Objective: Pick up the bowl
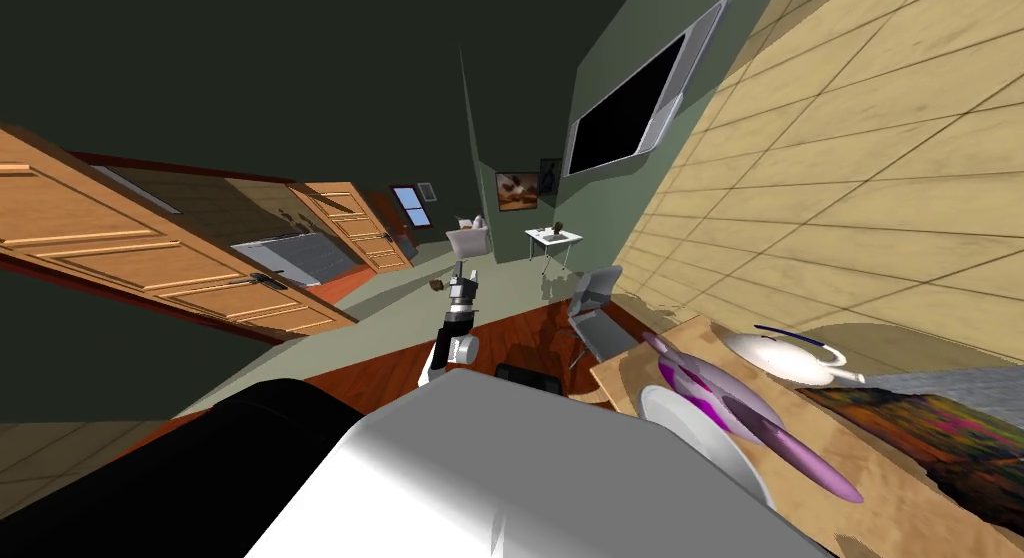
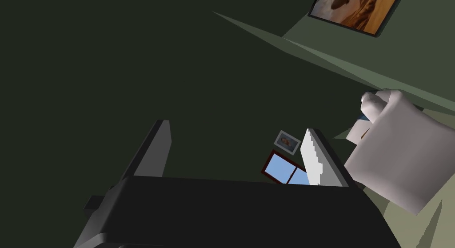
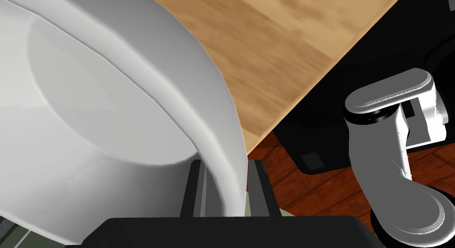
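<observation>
Two fingers of the right gripper (image 3: 225, 183) clamp the white bowl's (image 3: 111, 125) rim at the counter's (image 3: 275, 50) near edge. So thin a hold may let it pivot and slip. Left gripper (image 2: 235, 134): fingers apart.

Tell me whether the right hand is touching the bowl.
Touching. In the right wrist view the right hand is shut on the bowl: a finger presses each side of its rim, no gap.
</observation>
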{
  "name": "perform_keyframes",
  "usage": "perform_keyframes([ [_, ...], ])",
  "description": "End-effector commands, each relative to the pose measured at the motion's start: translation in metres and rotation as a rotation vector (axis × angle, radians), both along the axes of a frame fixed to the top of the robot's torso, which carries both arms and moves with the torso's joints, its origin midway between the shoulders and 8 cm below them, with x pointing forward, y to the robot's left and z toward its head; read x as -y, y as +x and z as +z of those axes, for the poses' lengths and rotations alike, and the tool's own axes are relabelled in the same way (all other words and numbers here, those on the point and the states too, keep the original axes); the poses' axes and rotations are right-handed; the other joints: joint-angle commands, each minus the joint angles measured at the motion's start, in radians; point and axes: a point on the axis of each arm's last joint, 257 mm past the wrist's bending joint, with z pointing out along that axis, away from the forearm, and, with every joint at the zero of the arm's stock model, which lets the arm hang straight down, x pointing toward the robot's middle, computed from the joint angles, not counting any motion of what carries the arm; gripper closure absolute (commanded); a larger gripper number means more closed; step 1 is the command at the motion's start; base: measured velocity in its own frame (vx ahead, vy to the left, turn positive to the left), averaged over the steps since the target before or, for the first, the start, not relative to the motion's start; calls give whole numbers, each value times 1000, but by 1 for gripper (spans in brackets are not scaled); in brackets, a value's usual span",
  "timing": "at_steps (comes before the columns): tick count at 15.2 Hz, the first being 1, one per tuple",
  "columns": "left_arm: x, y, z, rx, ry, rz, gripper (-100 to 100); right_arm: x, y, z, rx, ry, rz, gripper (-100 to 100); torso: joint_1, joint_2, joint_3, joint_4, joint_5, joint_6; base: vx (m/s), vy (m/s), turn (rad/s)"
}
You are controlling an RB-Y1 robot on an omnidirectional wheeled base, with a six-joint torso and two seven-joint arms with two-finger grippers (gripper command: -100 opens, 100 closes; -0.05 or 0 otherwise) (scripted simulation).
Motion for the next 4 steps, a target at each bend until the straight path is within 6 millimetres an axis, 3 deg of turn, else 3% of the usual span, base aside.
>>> perform_keyframes([
  [1,0,0,0,0,0,0,0,0,2,8,-2,-2,11,100,0,0,0,0,0,0,17,-4,-158],
  [4,0,0,0,0,0,0,0,-1,1,11,-4,-1,15,100,1,0,0,0,1,0,13,-1,-73],
])
